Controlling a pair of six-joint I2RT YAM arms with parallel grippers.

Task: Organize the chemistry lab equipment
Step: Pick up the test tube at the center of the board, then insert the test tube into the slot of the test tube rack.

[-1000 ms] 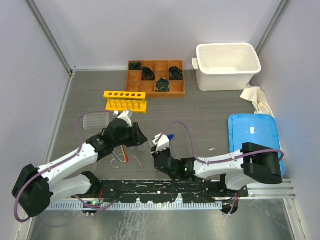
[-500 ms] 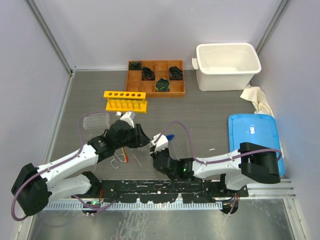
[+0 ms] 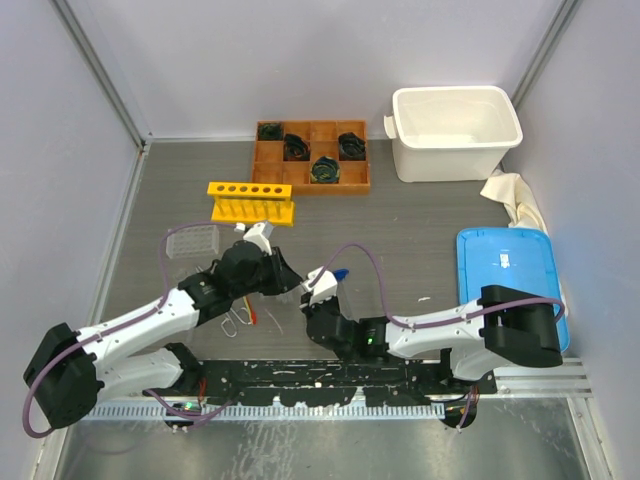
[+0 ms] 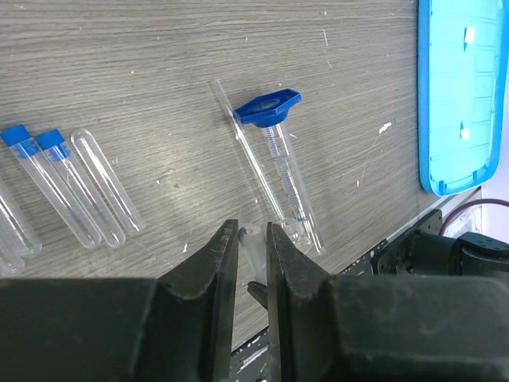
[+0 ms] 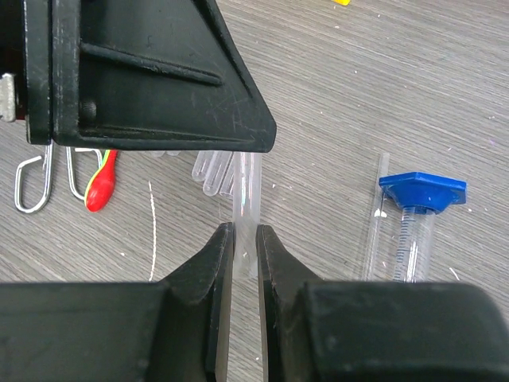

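My right gripper is shut on a clear uncapped test tube and holds it above the table. My left gripper meets it from the other side, with its jaws closed on the tube's far end. In the top view the two grippers touch tips at the table's front middle. Blue-capped test tubes lie on the table below. The yellow tube rack stands behind. Metal tongs and a red stick lie to the left.
A clear measuring tube on a blue foot and a thin clear rod lie near the grippers. An orange compartment tray and white bin stand at the back. A blue lid and cloth lie at the right, a clear plastic tray at the left.
My left gripper has moved right toward the right gripper and narrowed its jaws onto the tube's end. The right gripper has kept its grip and place.
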